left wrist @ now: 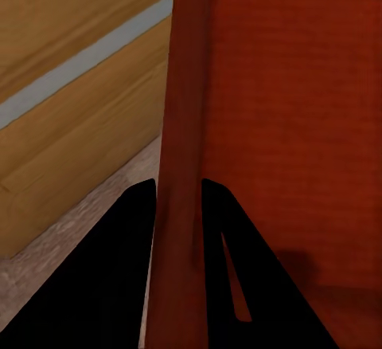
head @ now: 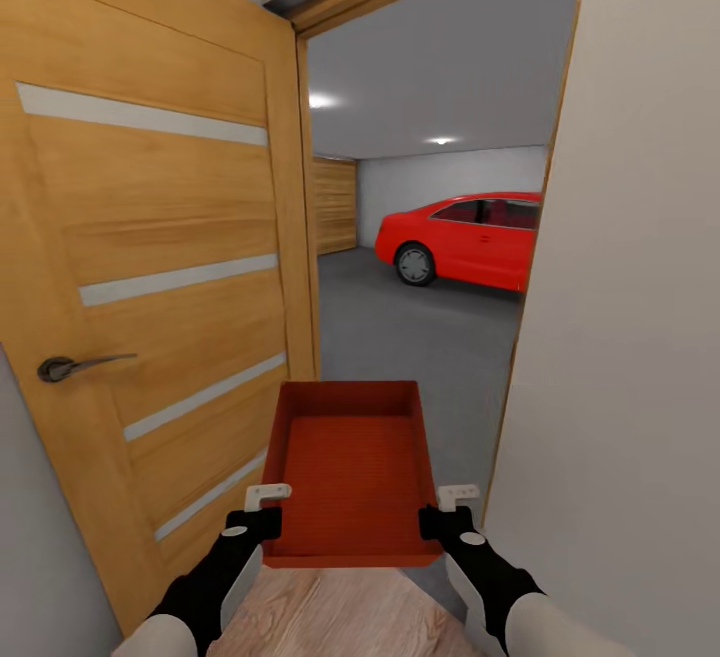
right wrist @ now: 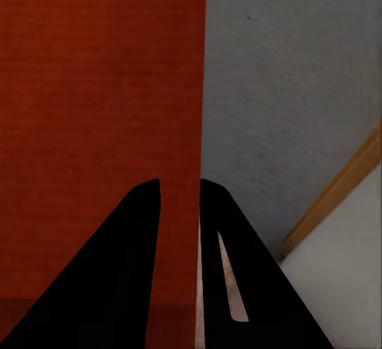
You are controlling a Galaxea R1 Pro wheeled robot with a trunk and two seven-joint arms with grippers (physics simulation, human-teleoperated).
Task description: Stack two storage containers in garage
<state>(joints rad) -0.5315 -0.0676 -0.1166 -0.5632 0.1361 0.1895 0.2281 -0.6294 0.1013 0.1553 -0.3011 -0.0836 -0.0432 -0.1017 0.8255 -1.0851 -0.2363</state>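
Container (head: 352,472) is clamped by its side walls between left hand (head: 262,509) and right hand (head: 450,511); door frame (head: 527,267) just beyond right hand could be clipped, loosening it.

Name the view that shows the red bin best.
The head view: the whole red bin shows, open top and all four walls, held between both grippers. The left wrist view shows one wall between the fingers; the right wrist view shows its other side wall.

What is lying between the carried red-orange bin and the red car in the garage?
In the head view, only bare dark grey garage floor stretches from the red-orange open-top plastic bin to the red car; nothing stands on it.
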